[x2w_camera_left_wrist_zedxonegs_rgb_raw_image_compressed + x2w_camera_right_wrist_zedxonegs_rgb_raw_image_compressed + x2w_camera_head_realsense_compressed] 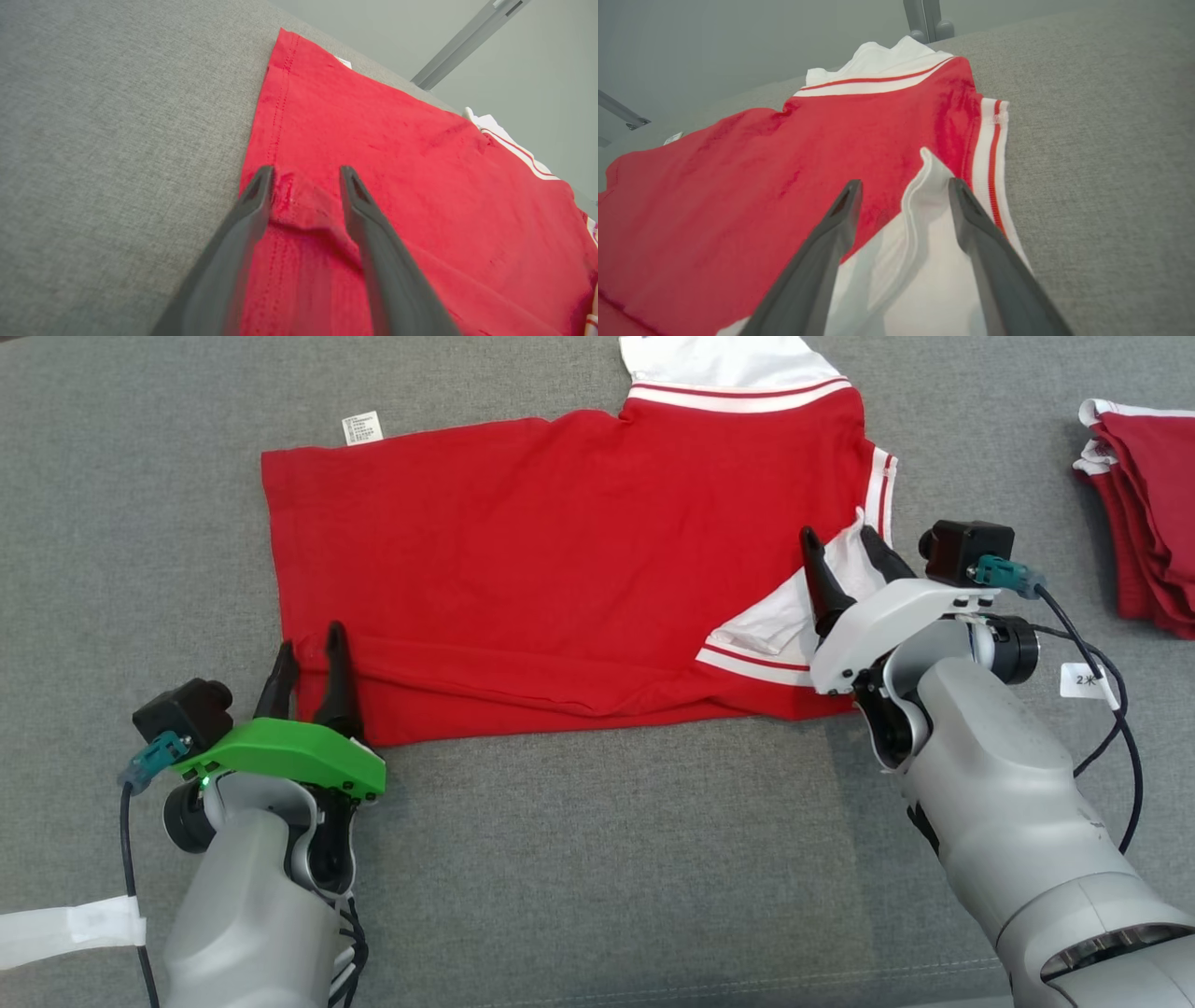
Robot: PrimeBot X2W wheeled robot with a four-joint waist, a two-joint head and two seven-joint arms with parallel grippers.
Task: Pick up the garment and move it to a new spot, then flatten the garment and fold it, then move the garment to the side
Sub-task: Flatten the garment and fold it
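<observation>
A grey woven fabric surface (597, 859) spreads across the whole scene. On it, in the middle and towards the far side, lies the red short-sleeved shirt with white sleeves and red-and-white striped trim (523, 569). It is spread flat, with its hem to the left and its striped trim to the right. One white sleeve reaches off the far edge, and the other is turned in over the body at the near right. A long fold runs along the shirt's near edge.

Two pale grey arms come in from the near corners. At the far right, well apart from the shirt, sits a stack of folded red garments with white edging (1148, 523).

The left gripper (310, 642), under a green housing, sits over the shirt's near left corner. Its two dark fingers are parted, with a small raised ridge of the hem between them, and they are not pinched on it. The right gripper (838, 534), under a white housing, is over the turned-in sleeve. Its fingers stand wider apart on either side of a white fold, gripping nothing.

A small white care label (362, 427) sticks out from the shirt's far left edge. A white paper tag (1083, 679) hangs on the right arm's black cable. A strip of white tape (70, 924) wraps the left arm's cable at the near left.
</observation>
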